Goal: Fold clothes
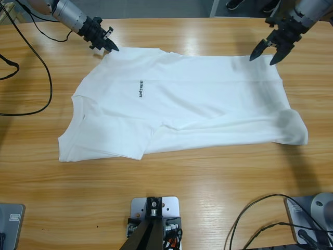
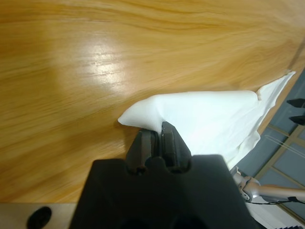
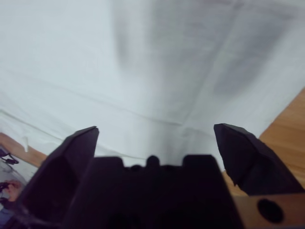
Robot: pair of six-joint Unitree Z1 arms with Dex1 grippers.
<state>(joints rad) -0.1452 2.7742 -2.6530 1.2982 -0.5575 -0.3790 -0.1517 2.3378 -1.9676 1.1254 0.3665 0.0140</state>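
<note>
Plainly, the T-shirt (image 1: 182, 104) is a light, limp thing: thin white cotton that will sag and crease wherever I lift it, with nothing fragile in it and little risk of slipping once cloth is pinched. It lies spread flat across the middle of the wooden table (image 1: 208, 177), chest lettering facing up, one edge already doubled over along the near side. I judge the best holds to be the corners and hems on the far edge, where a single layer can be pinched and carried over without dragging the whole body along.

My left gripper (image 1: 108, 44) sits at the far left corner of the cloth. In the left wrist view its jaws are pressed together, and a pointed fold of the shirt (image 2: 190, 114) lies right at their tips; it looks as though they are nipping the edge of that fold, though the contact itself is hidden behind the jaws, so I cannot be sure how much fabric is caught.

My right gripper (image 1: 270, 51) hangs over the far right corner, jaws spread wide. In the right wrist view the white cloth (image 3: 157, 71) fills the space beyond the open jaws, which hold nothing. Their tips do not touch the fabric yet.
</note>
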